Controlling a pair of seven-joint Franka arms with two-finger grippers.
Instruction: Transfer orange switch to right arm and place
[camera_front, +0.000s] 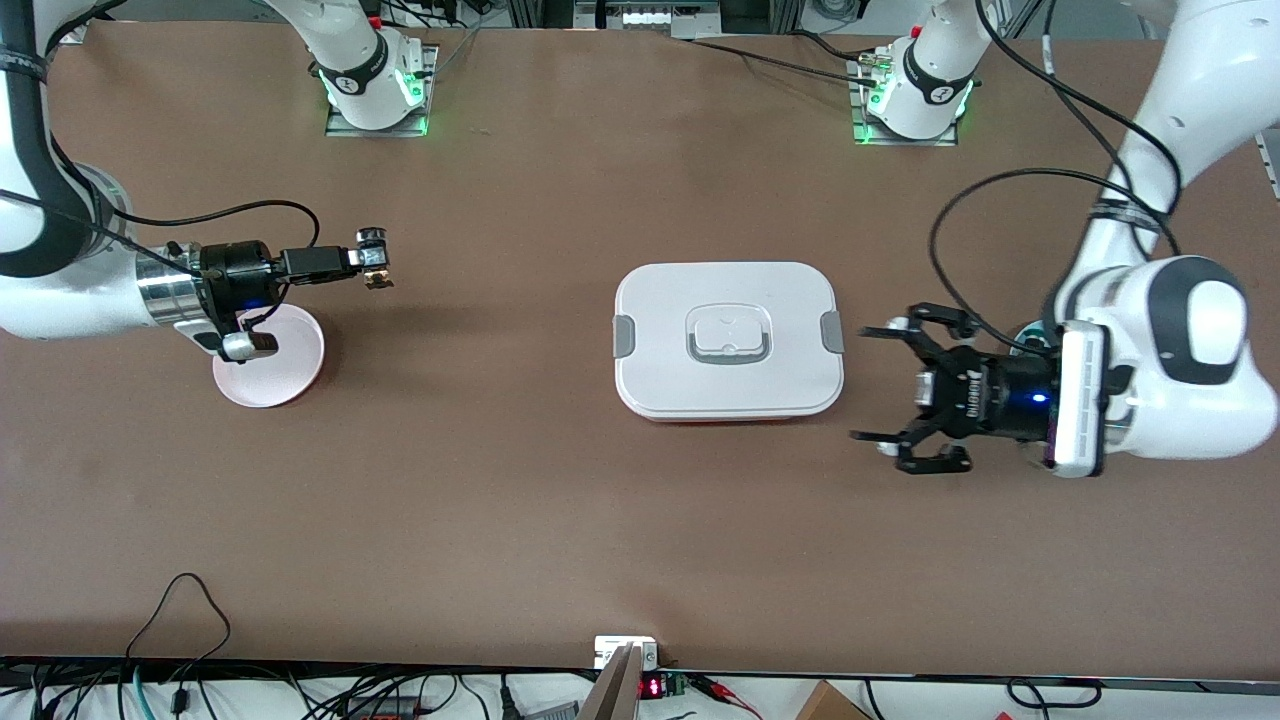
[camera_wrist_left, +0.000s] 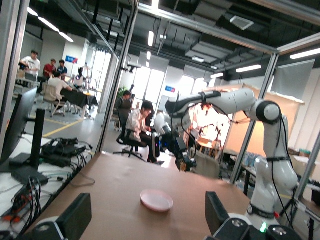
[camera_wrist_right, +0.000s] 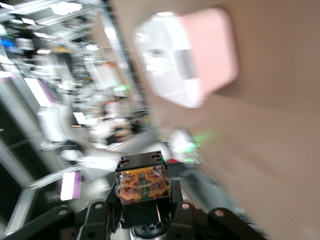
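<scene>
Sitting mid-table, lidded box (camera_front: 729, 340) separates pink plate (camera_front: 285, 372) from left hand (camera_front: 878, 393).

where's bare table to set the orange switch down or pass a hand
Bare table lies between the pink plate and the white lidded box, and all along the front camera's edge. Tighter: between the box and the open left gripper. The right gripper, shut on the orange switch, hangs beside the plate.

Seated people (camera_wrist_left: 135, 127) under ceiling strip lights (camera_wrist_left: 150, 38).
</scene>
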